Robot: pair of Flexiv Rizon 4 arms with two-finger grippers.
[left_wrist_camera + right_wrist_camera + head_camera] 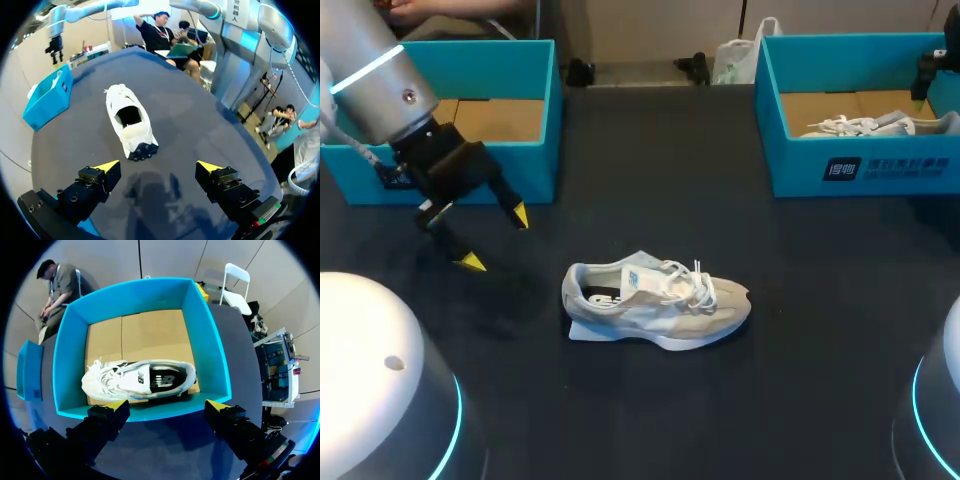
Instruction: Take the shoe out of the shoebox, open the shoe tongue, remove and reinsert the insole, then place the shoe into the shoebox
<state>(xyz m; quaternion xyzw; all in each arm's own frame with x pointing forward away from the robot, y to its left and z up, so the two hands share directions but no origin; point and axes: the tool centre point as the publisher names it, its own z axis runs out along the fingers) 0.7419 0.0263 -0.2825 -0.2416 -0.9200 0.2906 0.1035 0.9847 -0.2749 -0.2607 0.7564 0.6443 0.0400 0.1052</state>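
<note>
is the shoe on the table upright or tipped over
Upright. The shoe stands on its sole on the table, with its laces and opening facing up.

Silver arm, black grippers, yellow fingertips, pretty clean-looking rig

The left arm (382, 85) is a silver-grey tube with a glowing cyan ring and a thin grey cable (350, 143) alongside. The left gripper (496, 238) and right gripper (166, 405) are chunky black blocks with small screw heads and bright yellow tips. The near left dome (370, 350) and right dome (945, 390) are whitish with cyan light bands.
</note>
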